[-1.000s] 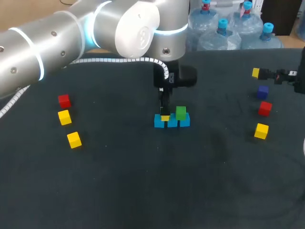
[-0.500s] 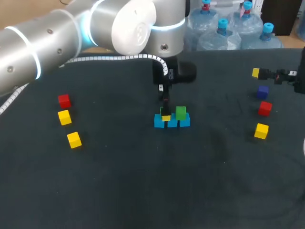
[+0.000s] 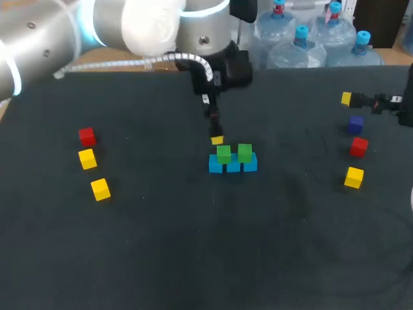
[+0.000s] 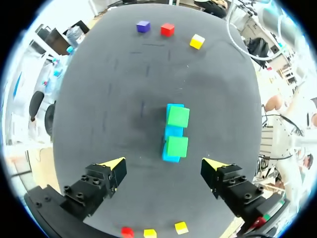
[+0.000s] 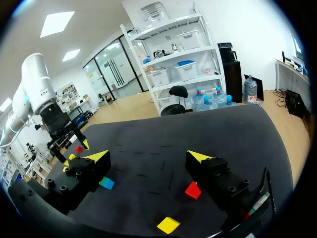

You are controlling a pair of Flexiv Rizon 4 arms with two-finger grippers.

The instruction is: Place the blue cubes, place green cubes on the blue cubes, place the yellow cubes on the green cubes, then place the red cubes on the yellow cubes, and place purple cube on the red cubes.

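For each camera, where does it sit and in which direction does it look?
Head view: above and behind, looking down on the table; left arm enters at left.
Left wrist view: over the green cubes, looking straight down; left gripper open.
Right wrist view: low over the table, looking across it; right gripper open.
Shared: head and left wrist views both show green cubes on blue cubes.

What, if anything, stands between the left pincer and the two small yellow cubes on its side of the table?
Nothing visible does. Only bare dark table cloth lies between the open left pincer and the two small yellow cubes. The small red cube sits just beyond them, off that line.
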